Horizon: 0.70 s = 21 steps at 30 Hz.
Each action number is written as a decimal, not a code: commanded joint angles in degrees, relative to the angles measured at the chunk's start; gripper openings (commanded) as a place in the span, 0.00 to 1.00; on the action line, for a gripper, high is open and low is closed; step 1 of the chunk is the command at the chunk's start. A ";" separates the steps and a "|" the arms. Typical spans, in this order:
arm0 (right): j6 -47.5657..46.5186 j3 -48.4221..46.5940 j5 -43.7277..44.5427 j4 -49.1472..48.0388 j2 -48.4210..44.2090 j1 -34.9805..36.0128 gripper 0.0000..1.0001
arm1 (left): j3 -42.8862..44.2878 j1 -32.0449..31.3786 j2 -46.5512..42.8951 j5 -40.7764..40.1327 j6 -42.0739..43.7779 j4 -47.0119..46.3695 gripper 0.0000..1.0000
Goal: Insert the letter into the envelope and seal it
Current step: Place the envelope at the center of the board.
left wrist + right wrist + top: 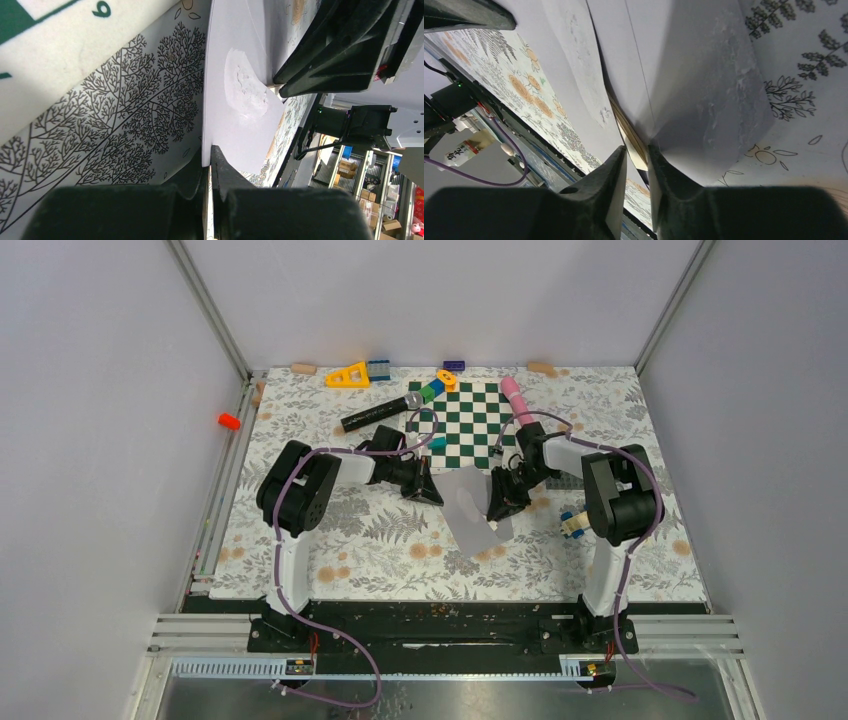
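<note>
Hanging between the two arms near the middle of the bench (pixel 330 550), the envelope (pixel 466 502) is a plain light grey sheet of paper, tilted rather than lying flat, with its pointed lower end reaching toward the near edge. It sits just in front of the green and white chequered board (pixel 470 415).

From where I stand, the left fingers (pixel 222 167) are clenched on one thin edge of the envelope, the paper running straight out from between the two black tips. A rough, scuffed white patch shows on the face of the paper in that wrist view.

The right fingers (pixel 616 172) are closing on the opposite side, around a fold where several grey layers meet. A narrow tan strip shows between those layers; I cannot tell what it is, nor whether a letter is inside.

Both arms lean inward so their fingers almost face each other across the paper.

Further back, a black microphone (pixel 378 415) lies left of the board and a pink cylinder (pixel 514 397) rests at its far right corner
</note>
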State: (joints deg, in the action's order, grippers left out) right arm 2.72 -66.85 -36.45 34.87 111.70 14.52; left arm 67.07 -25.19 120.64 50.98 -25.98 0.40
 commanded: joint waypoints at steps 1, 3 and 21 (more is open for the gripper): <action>-0.27 -1.57 -1.11 2.02 1.56 0.51 0.23 | 0.13 -0.91 1.61 -3.38 1.46 2.24 0.00; -0.30 -1.61 -1.48 2.06 1.67 0.51 0.13 | 0.12 -0.91 1.54 -3.38 1.46 2.23 0.00; 4.68 7.79 8.03 -11.34 -12.92 -1.72 0.00 | -0.01 -0.91 1.46 -2.99 1.28 2.23 0.00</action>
State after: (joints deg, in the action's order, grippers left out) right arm 4.89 -60.53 -32.08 27.53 101.97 13.82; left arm 67.07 -25.52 120.64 50.98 -26.13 0.43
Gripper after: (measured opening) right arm 0.016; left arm 0.006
